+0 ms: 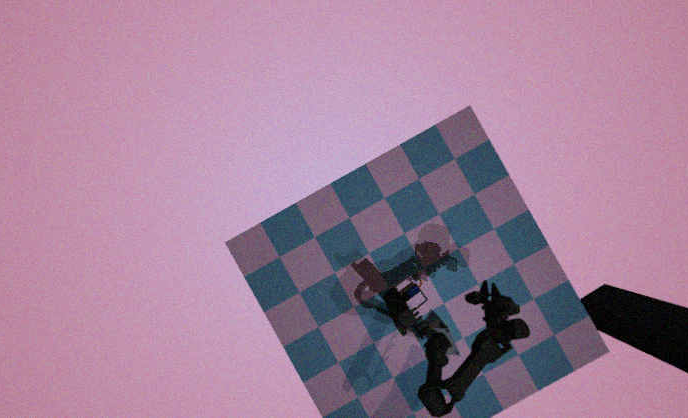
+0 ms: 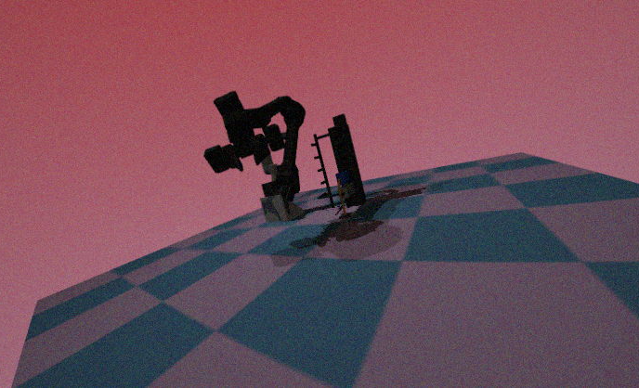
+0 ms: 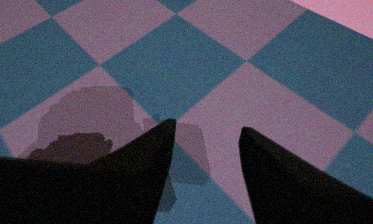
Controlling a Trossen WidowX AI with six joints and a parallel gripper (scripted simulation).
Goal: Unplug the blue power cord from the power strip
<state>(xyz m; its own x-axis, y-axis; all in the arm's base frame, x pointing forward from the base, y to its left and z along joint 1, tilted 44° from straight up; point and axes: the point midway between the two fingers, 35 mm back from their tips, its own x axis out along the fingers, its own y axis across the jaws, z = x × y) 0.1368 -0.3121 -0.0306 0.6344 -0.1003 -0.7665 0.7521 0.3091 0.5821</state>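
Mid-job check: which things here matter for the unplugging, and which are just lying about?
Job: power strip, blue plug on it, claw holding nothing.
Lying about: pegged bar beside the strip, dark beam past the floor's edge.

Black jointed arm (image 2: 283, 139) with pointed dark fingers.
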